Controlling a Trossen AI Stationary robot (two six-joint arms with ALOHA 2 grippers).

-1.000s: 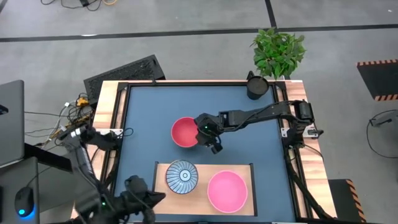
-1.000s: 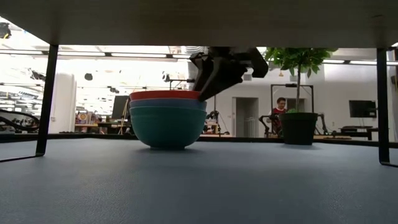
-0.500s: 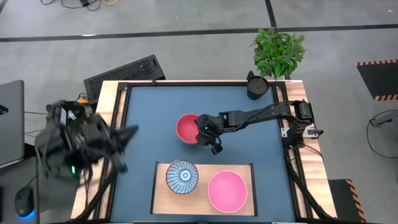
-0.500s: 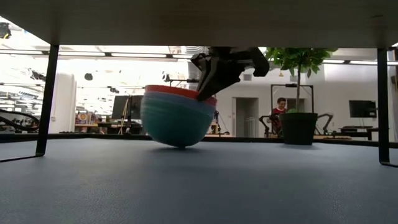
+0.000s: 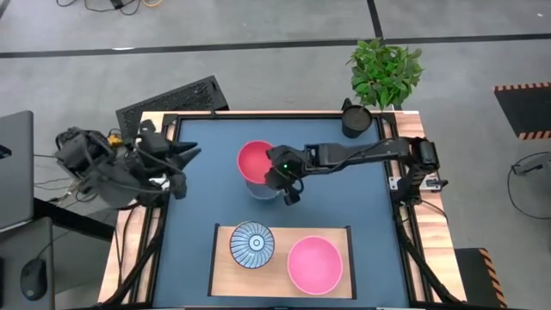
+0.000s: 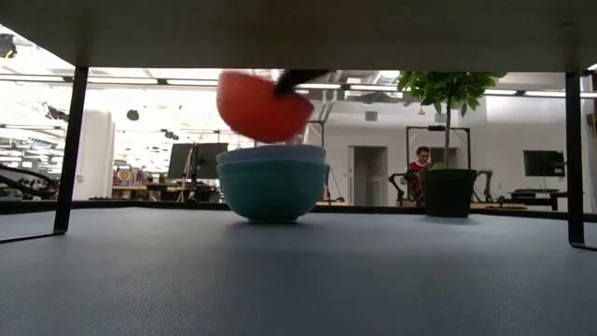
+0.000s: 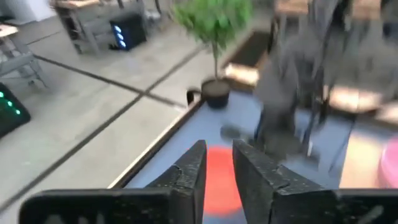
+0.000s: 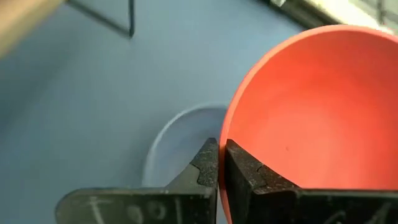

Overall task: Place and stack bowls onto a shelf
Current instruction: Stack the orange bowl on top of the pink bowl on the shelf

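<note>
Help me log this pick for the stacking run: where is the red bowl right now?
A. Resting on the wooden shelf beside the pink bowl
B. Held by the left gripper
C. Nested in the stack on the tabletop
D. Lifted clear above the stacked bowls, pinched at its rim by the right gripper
D: the low view shows the red bowl tilted in the air above the stacked bowls, and the right gripper is shut on its rim.

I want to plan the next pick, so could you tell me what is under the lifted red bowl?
The red bowl, gripped at its rim by the right hand, hangs tilted above a pale blue bowl nested in a teal bowl on the tabletop. Whether anything lies inside the blue bowl is covered.
</note>
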